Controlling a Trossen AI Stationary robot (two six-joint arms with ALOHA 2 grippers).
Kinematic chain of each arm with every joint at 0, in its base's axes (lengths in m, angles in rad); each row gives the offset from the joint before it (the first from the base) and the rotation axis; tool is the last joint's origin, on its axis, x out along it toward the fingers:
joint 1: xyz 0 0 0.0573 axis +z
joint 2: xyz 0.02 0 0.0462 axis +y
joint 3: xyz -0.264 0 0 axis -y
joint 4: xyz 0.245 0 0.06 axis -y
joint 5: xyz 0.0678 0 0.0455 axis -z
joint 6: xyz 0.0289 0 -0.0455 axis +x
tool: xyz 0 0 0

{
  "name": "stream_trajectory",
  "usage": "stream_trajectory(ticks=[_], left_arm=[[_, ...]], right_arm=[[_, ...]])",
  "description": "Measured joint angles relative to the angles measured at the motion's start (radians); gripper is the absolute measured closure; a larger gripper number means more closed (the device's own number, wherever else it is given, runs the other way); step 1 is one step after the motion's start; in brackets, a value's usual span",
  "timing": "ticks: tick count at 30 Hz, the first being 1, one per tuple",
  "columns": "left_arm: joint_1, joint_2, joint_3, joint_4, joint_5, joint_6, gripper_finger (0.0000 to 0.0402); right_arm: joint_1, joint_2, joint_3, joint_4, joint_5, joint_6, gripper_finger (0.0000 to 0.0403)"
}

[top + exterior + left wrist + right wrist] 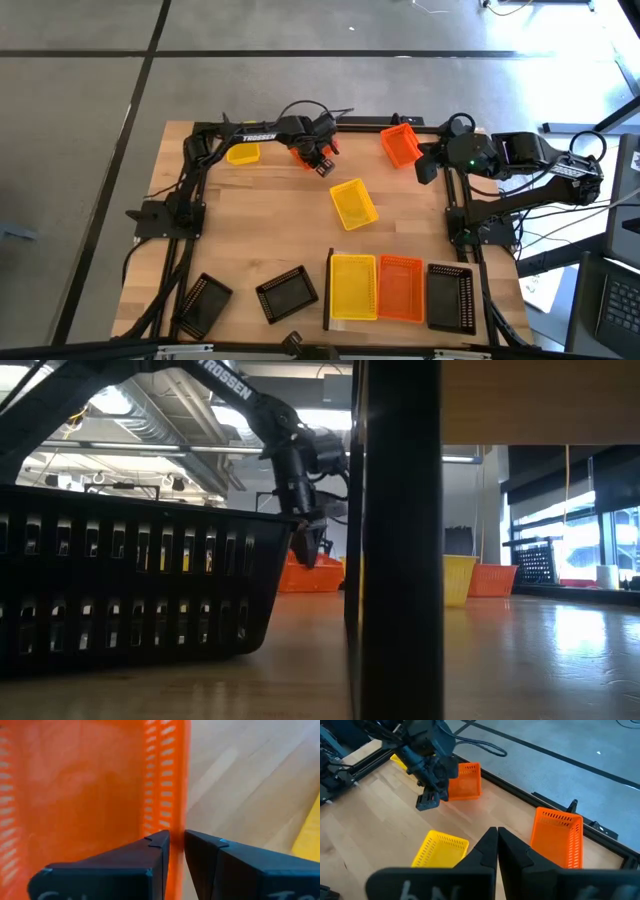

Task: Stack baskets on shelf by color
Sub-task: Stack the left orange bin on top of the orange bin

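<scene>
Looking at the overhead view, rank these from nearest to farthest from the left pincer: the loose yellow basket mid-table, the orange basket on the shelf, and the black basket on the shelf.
From the left pincer, at the table's far edge:
1. Loose yellow basket, mid-table, just right of it.
2. Orange basket on the shelf, middle slot at the near edge.
3. Black basket on the shelf, rightmost slot.

Shelf point(400, 322) at the near tabletop edge carries yellow point(352, 287), orange point(401, 289) and black point(450, 297) baskets side by side. Loose baskets: two black point(287, 294), two orange point(400, 145), two yellow point(353, 204).
</scene>
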Motion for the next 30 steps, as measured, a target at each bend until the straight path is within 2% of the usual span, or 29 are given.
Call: stream_trajectory(ticks=[8, 18, 24, 30], left_arm=[[-0.005, 0.009, 0.002, 0.017, -0.024, 0.006, 0.0354], [-0.006, 0.009, 0.002, 0.014, -0.03, 0.083, 0.0354], [-0.009, 0.009, 0.002, -0.006, -0.1, 0.084, 0.0354], [-0.021, 0.007, 0.002, -0.038, -0.099, 0.084, 0.0354]], right_arm=[[0.0, 0.0, 0.0, 0.0, -0.018, 0.022, 0.0393], [-0.001, 0.0, 0.0, 0.0, -0.023, 0.022, 0.0393], [-0.001, 0.0, 0.0, 0.0, -0.023, 0.021, 0.0393], [-0.001, 0.0, 0.0, 0.0, -0.022, 0.022, 0.0393]])
